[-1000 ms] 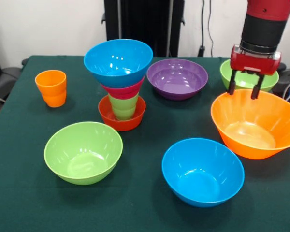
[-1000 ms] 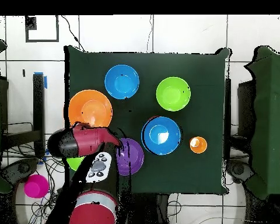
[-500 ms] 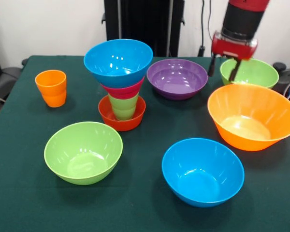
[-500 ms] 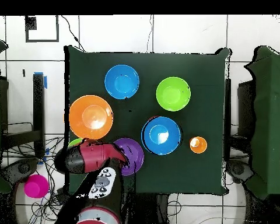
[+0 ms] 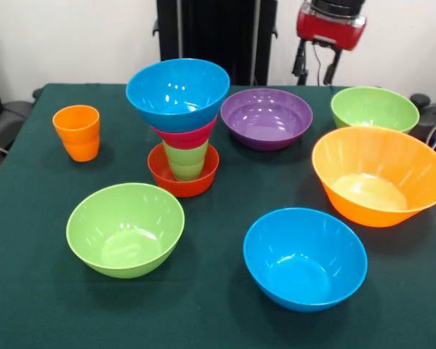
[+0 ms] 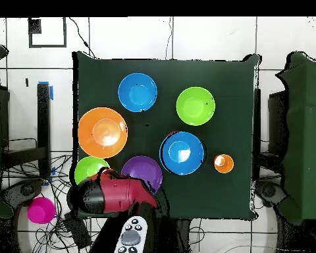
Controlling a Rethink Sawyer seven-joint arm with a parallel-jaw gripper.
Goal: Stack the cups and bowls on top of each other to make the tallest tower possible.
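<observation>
Four pieces make our tower (image 5: pixel 180 120) at mid-table so far, while the orange cup (image 5: pixel 77 132) and five loose bowls wait around it, and our gripper (image 5: pixel 315 67) hangs empty, jaws apart, above the purple bowl (image 5: pixel 266 118)

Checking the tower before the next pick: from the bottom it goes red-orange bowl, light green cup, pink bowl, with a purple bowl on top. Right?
Not quite. The top piece is a blue bowl, as the front view shows. The purple bowl sits alone on the table beside the tower. Red-orange bowl, light green cup and pink bowl are as you said.
</observation>
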